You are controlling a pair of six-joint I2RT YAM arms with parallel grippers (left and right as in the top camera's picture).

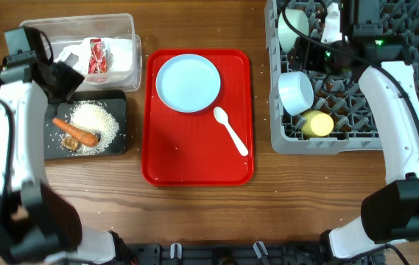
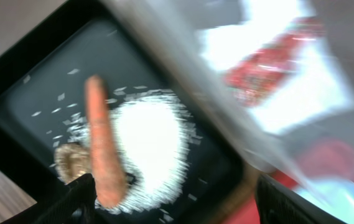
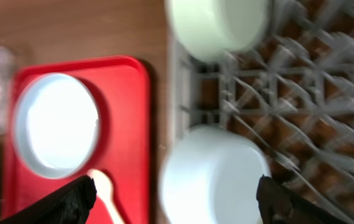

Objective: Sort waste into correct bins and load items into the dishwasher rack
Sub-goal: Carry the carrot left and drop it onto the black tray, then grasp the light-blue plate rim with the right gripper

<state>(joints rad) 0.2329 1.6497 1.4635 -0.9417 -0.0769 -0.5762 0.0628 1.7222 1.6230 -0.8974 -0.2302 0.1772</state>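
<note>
Pale blue, the plate (image 1: 188, 82) looks light, stiff and slick, so pinch its rim; left gripper (image 2: 173, 193) and right gripper (image 3: 175, 193) jaws gape empty.

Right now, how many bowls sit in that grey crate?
2: a mint-green bowl in the crate's far-left corner, a pale blue bowl just nearer. The right arm may hide more.

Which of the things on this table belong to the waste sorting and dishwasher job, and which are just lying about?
Part of the job: plate, spoon; pale blue bowl, mint bowl, yellow cup in the grey rack; rice, carrot, brown scrap in the black tray; wrapper in the clear tub.
Just lying about: red tray, wooden table.
</note>
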